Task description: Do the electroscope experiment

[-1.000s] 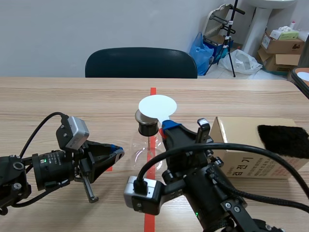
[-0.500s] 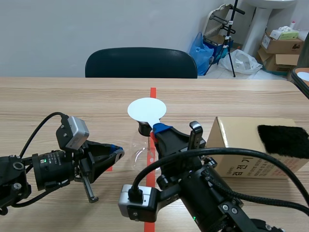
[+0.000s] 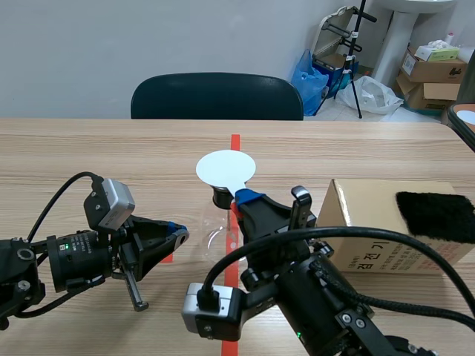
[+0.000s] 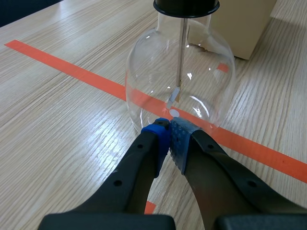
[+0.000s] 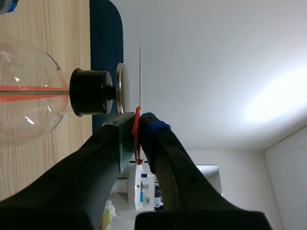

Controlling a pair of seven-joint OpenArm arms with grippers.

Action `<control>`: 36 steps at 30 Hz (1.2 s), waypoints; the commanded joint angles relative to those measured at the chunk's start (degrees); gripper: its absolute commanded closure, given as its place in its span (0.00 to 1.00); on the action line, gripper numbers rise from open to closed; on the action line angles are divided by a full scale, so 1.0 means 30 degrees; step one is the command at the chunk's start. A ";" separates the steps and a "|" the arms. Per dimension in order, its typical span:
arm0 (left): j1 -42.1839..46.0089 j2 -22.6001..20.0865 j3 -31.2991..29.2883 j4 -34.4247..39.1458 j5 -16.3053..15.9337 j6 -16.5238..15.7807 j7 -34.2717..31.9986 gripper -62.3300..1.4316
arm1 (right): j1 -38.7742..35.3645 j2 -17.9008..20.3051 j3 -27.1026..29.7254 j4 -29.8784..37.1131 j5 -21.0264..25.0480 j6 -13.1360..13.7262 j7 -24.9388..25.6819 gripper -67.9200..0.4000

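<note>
On my end the left gripper [image 4: 169, 127] has its fingers pinched together with nothing between them. The tips are held above the table, just left of the glass flask [image 4: 180, 86]; I can't tell if they actually touch the glass. The flask stands upright on the orange tape line, with a black stopper [image 5: 88, 92] in its neck and a metal plate [image 5: 122, 88] on top. The right gripper [image 5: 139, 125] is clamped on the thin orange handle [image 5: 136, 129] of the white disc [image 3: 225, 167]. It holds the disc flat just over the plate, with a small gap showing. The cardboard box [image 3: 378, 222] with the black cloth [image 3: 438, 215] on it sits off to the right.
</note>
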 commanded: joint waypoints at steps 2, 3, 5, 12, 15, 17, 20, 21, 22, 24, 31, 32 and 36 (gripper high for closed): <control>-0.0007 -0.0066 -0.0044 0.0415 -0.0138 -0.0036 -0.0262 0.93 | 0.0175 0.0087 0.0051 0.0160 -0.0014 -0.0255 -0.0080 0.98; -0.0007 -0.0066 -0.0044 0.0415 -0.0138 -0.0036 -0.0262 0.93 | 0.0175 0.0087 0.0051 0.0160 -0.0014 -0.0255 -0.0080 0.98; -0.0007 -0.0066 -0.0044 0.0415 -0.0138 -0.0036 -0.0262 0.93 | 0.0175 0.0087 0.0051 0.0160 -0.0014 -0.0255 -0.0080 0.98; -0.0007 -0.0066 -0.0044 0.0415 -0.0138 -0.0036 -0.0262 0.93 | 0.0175 0.0087 0.0051 0.0160 -0.0014 -0.0255 -0.0102 0.98; -0.0007 -0.0066 -0.0044 0.0415 -0.0138 -0.0036 -0.0262 0.93 | 0.0175 0.0087 0.0051 0.0160 -0.0014 -0.0255 -0.0321 0.98; -0.0007 -0.0066 -0.0044 0.0415 -0.0138 -0.0036 -0.0262 0.93 | 0.0175 0.0087 0.0051 0.0160 -0.0014 -0.0255 -0.0612 0.98; -0.0007 -0.0066 -0.0044 0.0415 -0.0138 -0.0036 -0.0262 0.93 | 0.0175 0.0087 0.0051 0.0160 -0.0014 -0.0255 -0.1275 0.98; -0.0007 -0.0066 -0.0044 0.0415 -0.0138 -0.0036 -0.0262 0.93 | 0.0168 0.0087 0.0051 0.0160 -0.0014 -0.0255 -0.1523 0.98; -0.0007 -0.0066 -0.0044 0.0415 -0.0138 -0.0036 -0.0262 0.93 | 0.0168 0.0087 0.0051 0.0160 -0.0014 -0.0255 -0.1821 0.98; -0.0007 -0.0066 -0.0044 0.0415 -0.0138 -0.0036 -0.0262 0.93 | 0.0168 0.0087 0.0051 0.0160 -0.0014 -0.0255 -0.2397 0.98; -0.0007 -0.0066 -0.0044 0.0415 -0.0138 -0.0036 -0.0262 0.93 | 0.0168 0.0087 0.0051 0.0160 -0.0014 -0.0255 -0.4976 0.98; -0.0007 -0.0066 -0.0044 0.0415 -0.0138 -0.0036 -0.0262 0.93 | 0.0168 0.0087 0.0051 0.0160 -0.0014 -0.0255 -0.5406 0.98; -0.0007 -0.0066 -0.0044 0.0415 -0.0138 -0.0036 -0.0262 0.93 | 0.0168 0.0087 0.0051 0.0160 -0.0014 -0.0255 -0.7096 0.98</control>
